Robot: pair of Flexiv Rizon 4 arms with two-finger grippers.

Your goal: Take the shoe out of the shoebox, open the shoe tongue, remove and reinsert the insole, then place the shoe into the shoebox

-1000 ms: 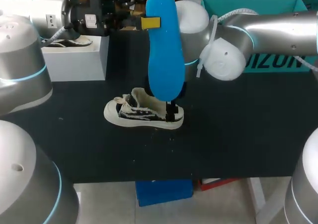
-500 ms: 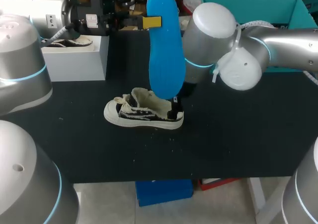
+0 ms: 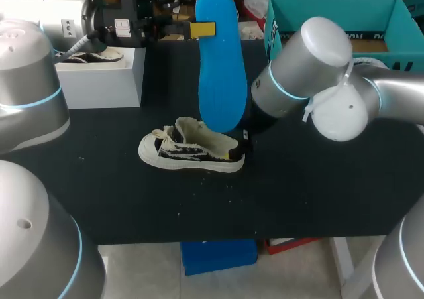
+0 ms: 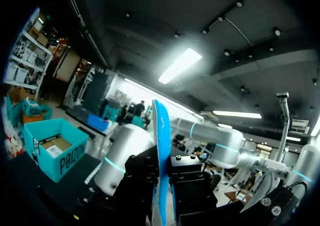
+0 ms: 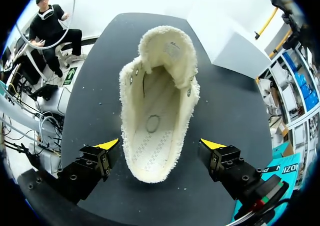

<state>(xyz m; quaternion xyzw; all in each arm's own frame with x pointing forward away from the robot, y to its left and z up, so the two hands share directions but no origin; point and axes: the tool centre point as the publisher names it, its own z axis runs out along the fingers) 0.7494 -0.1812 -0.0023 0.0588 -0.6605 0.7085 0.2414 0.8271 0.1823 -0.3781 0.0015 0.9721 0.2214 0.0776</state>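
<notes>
While upright, insole (image 3: 220, 60) between white box (image 3: 99, 80), shoebox (image 3: 331, 7)

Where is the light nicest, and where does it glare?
Right wrist view: even light falls into the shoe, so its pale lining shows clearly. Left wrist view: ceiling lamps glare behind the edge-on insole, and what is around it stays dark. Head view: the insole shows bright blue over the dark table.

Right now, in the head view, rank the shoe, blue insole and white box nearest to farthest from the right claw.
1. Shoe, inside the open right claw.
2. Blue insole, hanging just above the shoe.
3. White box, far left.
</notes>
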